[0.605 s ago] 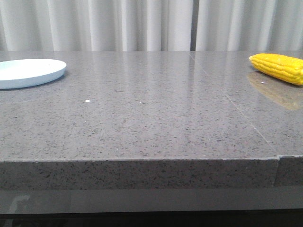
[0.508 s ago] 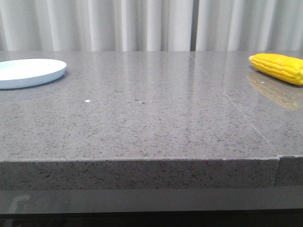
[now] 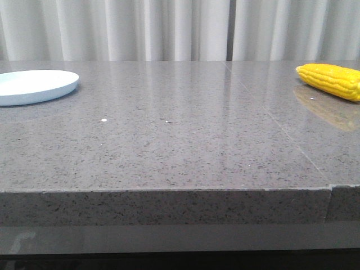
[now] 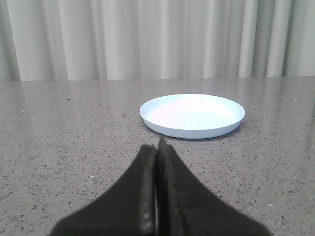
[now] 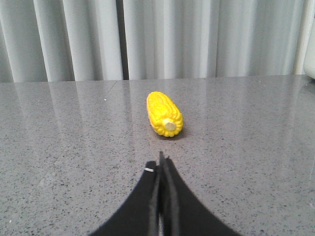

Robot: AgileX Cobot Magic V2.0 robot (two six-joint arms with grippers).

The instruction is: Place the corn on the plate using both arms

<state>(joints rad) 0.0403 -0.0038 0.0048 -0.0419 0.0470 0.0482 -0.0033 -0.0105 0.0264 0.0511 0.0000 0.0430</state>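
Observation:
The yellow corn [image 3: 332, 80] lies on the grey table at the far right of the front view. The pale blue-white plate [image 3: 35, 85] sits empty at the far left. Neither gripper shows in the front view. In the left wrist view my left gripper [image 4: 157, 147] is shut and empty, with the plate [image 4: 192, 115] a short way ahead of its tips. In the right wrist view my right gripper [image 5: 161, 163] is shut and empty, with the corn [image 5: 164, 113] ahead of it, its pale stub end facing the camera.
The grey speckled stone table [image 3: 180, 146] has a seam [image 3: 292, 140] running toward the front right corner. White curtains [image 3: 169, 28] hang behind the table.

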